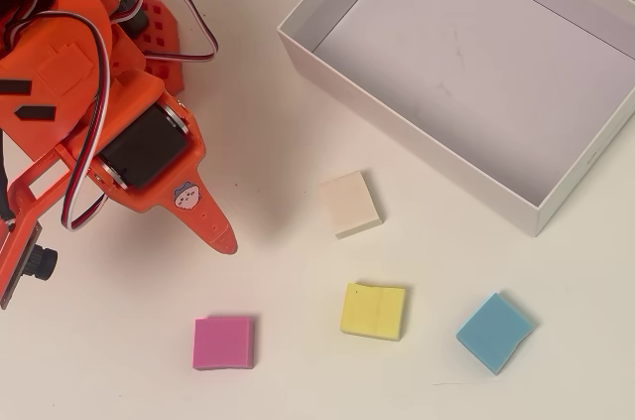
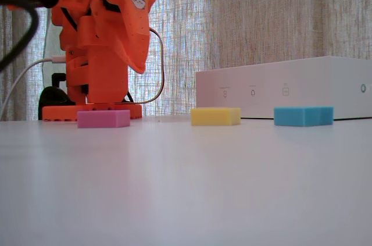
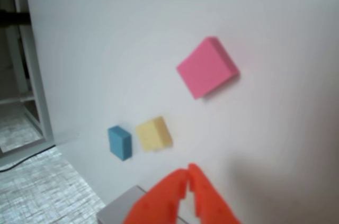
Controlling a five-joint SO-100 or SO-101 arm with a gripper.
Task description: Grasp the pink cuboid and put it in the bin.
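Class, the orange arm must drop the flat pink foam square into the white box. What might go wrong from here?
1. The orange gripper looks shut above the table; it probably must open before reaching the flat pink foam square.
2. The cream foam square lies between the pink one and the shallow white box; a low carry might knock it.

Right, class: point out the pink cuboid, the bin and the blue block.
pink cuboid [image 1: 223, 343], overhead view, centre of its top face.
bin [image 1: 407, 127], overhead view, on its near white wall.
blue block [image 2: 303, 116], fixed view, middle of its front side.
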